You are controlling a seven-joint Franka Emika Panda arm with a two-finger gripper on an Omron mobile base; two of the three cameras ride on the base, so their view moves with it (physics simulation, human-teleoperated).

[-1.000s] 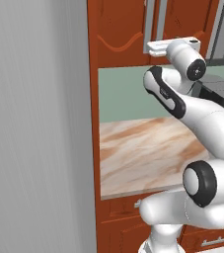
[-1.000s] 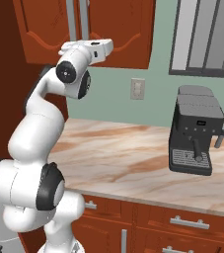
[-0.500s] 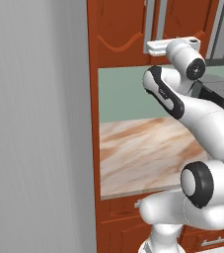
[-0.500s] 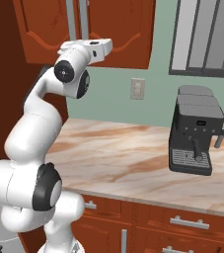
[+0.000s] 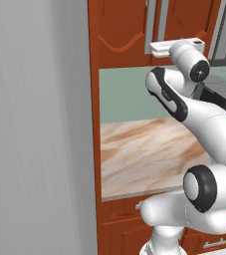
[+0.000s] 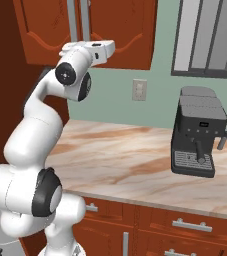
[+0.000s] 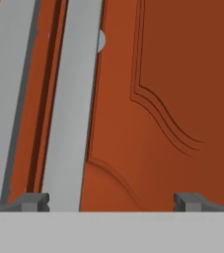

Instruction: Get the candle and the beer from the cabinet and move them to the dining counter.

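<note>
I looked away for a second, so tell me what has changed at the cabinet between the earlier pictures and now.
Barely anything. The arm has hardly moved, and the gripper stays raised at the closed cabinet, jaws wide open around one door handle without holding it. Doors, counter and coffee machine are unchanged.

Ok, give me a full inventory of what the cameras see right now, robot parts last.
cabinet: one, reddish-brown wood, on the wall above the countertop, doors closed.
bar handles: two, grey, vertical, side by side where the doors meet; the right one stands between the fingertips in the hand view.
countertop: one, beige-pink marbled, below the cabinet.
coffee machine: one, black, on the countertop at the right, below the window.
wall outlet: one, pale, on the green wall.
window: one, grey-framed, right of the cabinet.
lower drawers: reddish-brown, short grey handles, under the countertop.
gripper: one, dark fingertips, open, facing the cabinet door.
arm: one, white with dark joints.
</note>
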